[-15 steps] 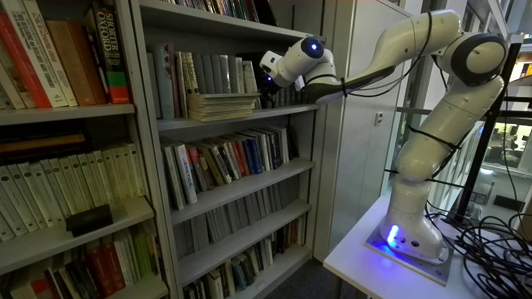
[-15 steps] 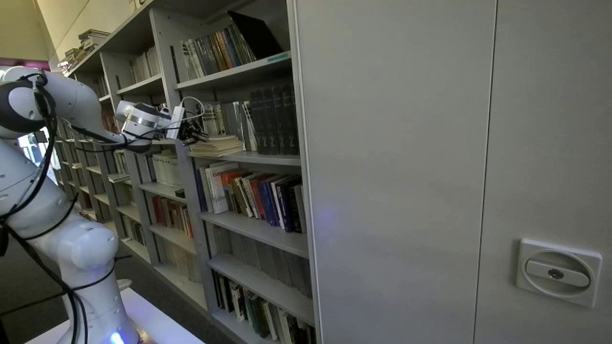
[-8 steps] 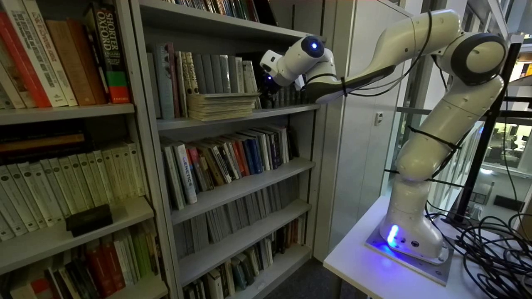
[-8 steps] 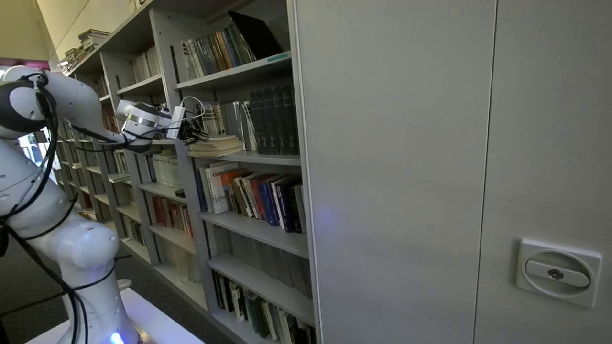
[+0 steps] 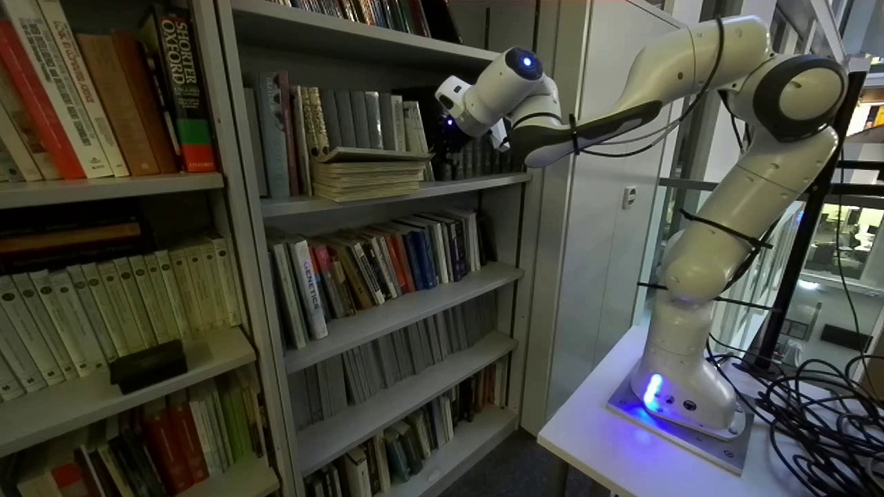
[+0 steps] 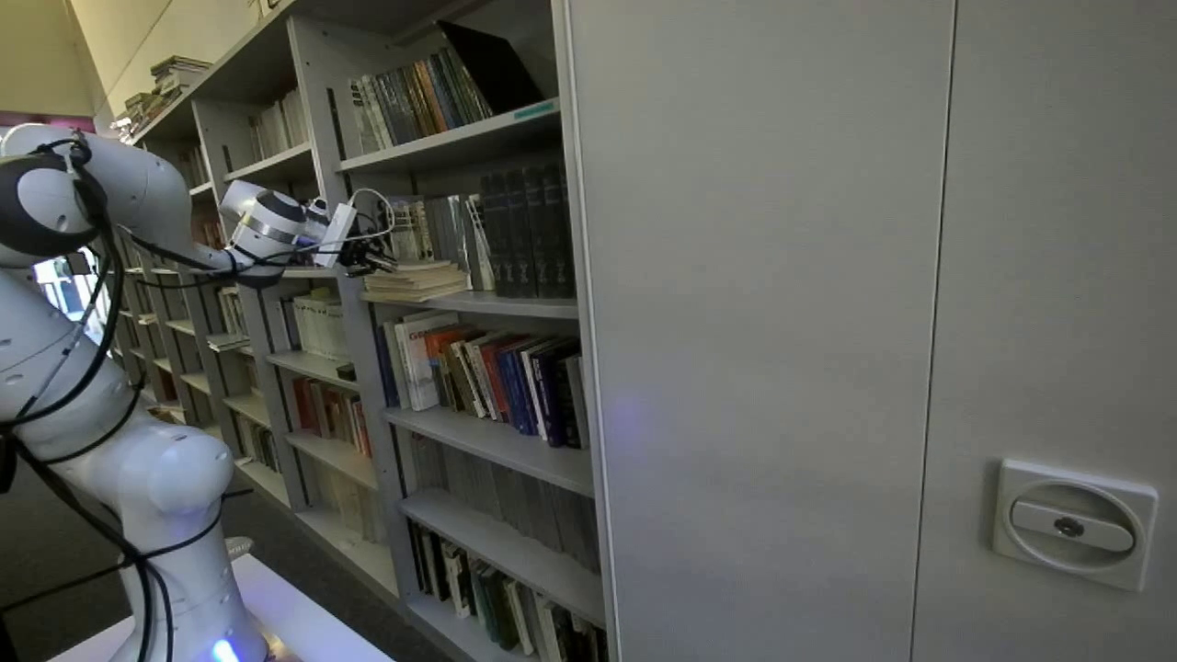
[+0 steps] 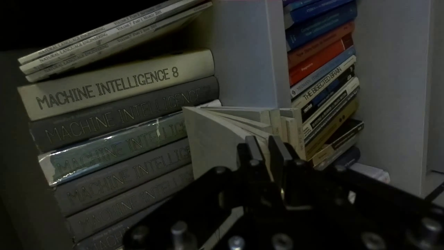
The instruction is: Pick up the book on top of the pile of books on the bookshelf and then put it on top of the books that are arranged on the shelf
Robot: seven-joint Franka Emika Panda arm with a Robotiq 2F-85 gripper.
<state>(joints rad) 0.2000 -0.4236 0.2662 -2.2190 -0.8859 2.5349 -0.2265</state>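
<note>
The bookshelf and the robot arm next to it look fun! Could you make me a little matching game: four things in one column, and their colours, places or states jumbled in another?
Things
1. Pile of books
2. Genetics book
3. Shorter Oxford volume
4. Robot arm

Descriptions
A. Black spine with green and red bands near the bottom
B. Stands on a white table
C. Pale beige, its top book tilted
D. White spine, one level below the pile

Pairs: 1-C, 2-D, 3-A, 4-B

The low stack of beige paper books looks matt; behind it, upright grey hardbacks look dull, one grey-green spine glossy; around it, the tall grey metal bookshelf is smooth.
</note>
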